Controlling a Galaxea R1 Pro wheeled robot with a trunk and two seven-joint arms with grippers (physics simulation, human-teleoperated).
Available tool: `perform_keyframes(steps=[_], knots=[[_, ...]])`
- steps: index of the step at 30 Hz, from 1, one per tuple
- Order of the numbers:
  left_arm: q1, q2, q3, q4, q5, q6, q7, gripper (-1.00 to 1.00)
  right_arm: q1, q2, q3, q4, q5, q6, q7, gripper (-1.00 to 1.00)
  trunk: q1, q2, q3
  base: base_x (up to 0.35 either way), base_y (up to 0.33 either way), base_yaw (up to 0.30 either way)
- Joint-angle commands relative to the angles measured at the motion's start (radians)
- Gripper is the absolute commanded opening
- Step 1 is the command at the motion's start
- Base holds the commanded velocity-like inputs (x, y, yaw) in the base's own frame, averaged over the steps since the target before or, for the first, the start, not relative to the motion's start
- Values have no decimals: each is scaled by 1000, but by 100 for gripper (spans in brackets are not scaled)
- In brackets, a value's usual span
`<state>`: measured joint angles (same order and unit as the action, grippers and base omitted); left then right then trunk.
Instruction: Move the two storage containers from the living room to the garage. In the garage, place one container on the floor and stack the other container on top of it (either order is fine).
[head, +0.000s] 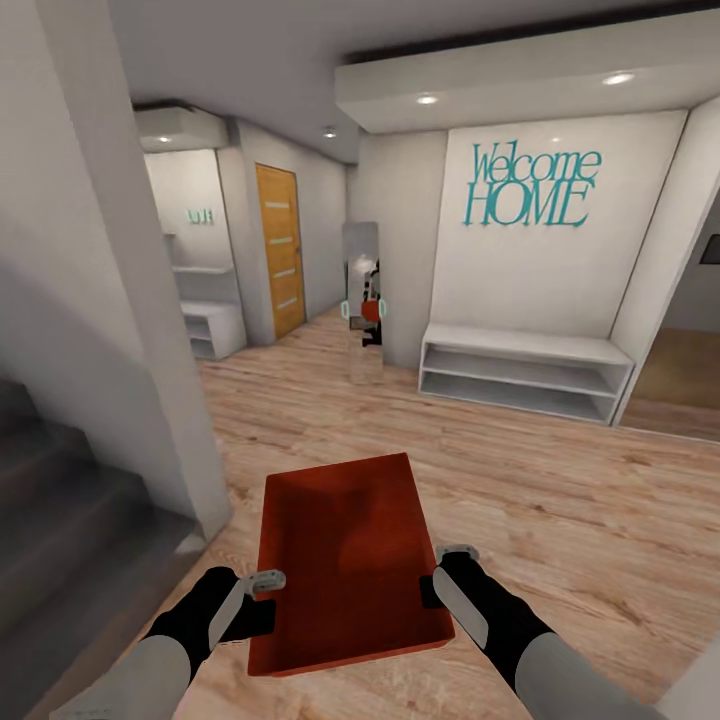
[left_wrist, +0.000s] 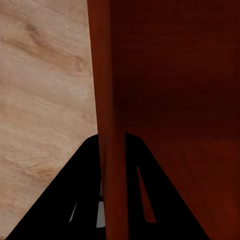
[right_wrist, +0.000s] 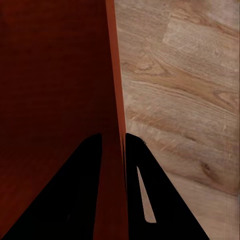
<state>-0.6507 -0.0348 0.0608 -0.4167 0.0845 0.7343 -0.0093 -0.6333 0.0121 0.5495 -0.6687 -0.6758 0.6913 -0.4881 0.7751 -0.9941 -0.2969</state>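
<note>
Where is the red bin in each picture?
Head view: the bin is low in the middle, held between the left gripper and right gripper, above the wood floor.
Left wrist view: its wall runs up the middle, inside to the right.
Right wrist view: its wall runs up the middle, inside to the left.
Shared landmark: the wood floor beside the bin.

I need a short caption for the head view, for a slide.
Both grippers, left and right, carry an orange-red container by its side walls over the wood floor of a hallway, facing a "Welcome HOME" sign.
</note>
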Motion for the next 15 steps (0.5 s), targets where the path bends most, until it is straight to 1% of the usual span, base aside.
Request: perform_keyframes(steps=[1, 15], knots=[[-1, -4, 7, -2, 15, 5, 3, -100, 0, 0, 12, 0, -19, 3, -9, -100, 1, -1, -1, 335, 0, 0], [-1, -4, 7, -2, 15, 5, 3, -100, 0, 0, 12, 0, -19, 3, -9, -100, 1, -1, -1, 335, 0, 0]])
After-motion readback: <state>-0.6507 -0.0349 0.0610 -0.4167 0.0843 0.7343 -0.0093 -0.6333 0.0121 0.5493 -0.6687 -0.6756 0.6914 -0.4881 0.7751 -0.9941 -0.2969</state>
